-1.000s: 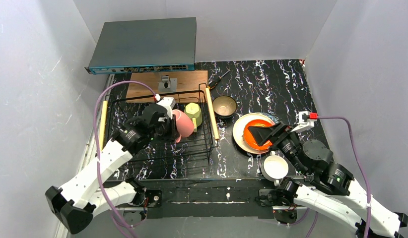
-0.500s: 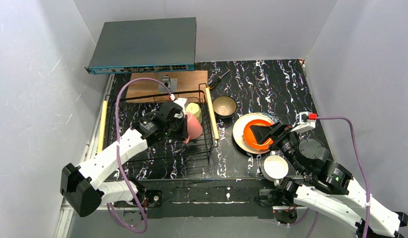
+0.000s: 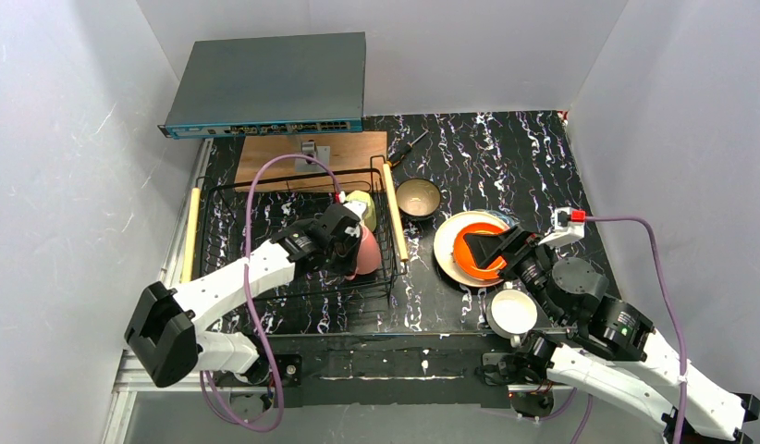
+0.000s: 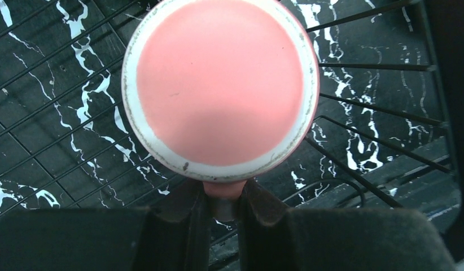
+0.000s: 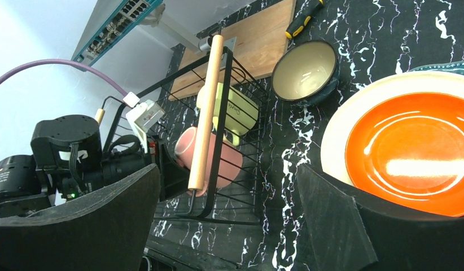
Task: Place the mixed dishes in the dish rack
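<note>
Pink mug (image 4: 221, 84) has moved right inside dish rack (image 3: 191, 236), handle pinched between left jaws.

1. In the top view we see bright, even light from above: the white walls (image 3: 71, 139) glow, the marbled surface (image 3: 487, 157) stays dark, and shadows are soft.
2. In the right wrist view the orange plate (image 5: 413, 152) carries white glare streaks (the largest long and horizontal), and straight lines bend toward the edges.
3. In the left wrist view the pink mug (image 4: 218, 84) is sharp and evenly lit, while the left hand (image 4: 221, 206) below it is dark and blurred.
</note>
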Available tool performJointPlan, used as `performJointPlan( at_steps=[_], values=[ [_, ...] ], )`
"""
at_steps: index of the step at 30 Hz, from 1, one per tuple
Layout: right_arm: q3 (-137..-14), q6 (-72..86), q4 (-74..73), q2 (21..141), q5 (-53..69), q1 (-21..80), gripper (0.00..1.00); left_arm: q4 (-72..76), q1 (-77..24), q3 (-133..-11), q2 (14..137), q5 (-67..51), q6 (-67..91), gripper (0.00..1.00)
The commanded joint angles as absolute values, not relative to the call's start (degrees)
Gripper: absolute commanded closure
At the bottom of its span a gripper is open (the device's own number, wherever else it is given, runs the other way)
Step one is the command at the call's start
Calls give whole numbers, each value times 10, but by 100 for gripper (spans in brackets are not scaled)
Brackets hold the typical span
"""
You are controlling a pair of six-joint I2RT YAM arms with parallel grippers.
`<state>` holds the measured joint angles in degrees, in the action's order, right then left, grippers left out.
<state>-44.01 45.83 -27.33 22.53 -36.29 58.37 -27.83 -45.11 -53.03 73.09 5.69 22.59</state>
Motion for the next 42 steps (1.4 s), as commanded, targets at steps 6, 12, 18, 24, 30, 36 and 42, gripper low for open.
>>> performJointPlan(
  at_steps=[6, 12, 18, 24, 30, 36, 42],
  values=[
    [-425, 470, -260, 226, -375, 584, 2, -195, -484, -519, 746, 145, 206, 100],
    [-418, 476, -262, 226, -374, 584, 2, -186, -491, -520, 766, 165, 211, 100],
    [-413, 481, -263, 223, -374, 584, 2, -191, -496, -525, 796, 172, 209, 100],
    [-409, 484, -266, 221, -375, 584, 2, -212, -496, -532, 812, 183, 221, 100],
    [-407, 486, -264, 226, -374, 584, 2, -214, -496, -528, 819, 189, 218, 88],
    [-404, 488, -261, 231, -368, 584, 2, -211, -496, -515, 811, 196, 215, 68],
    [-402, 489, -262, 234, -368, 584, 2, -211, -496, -506, 796, 198, 221, 56]
  ],
)
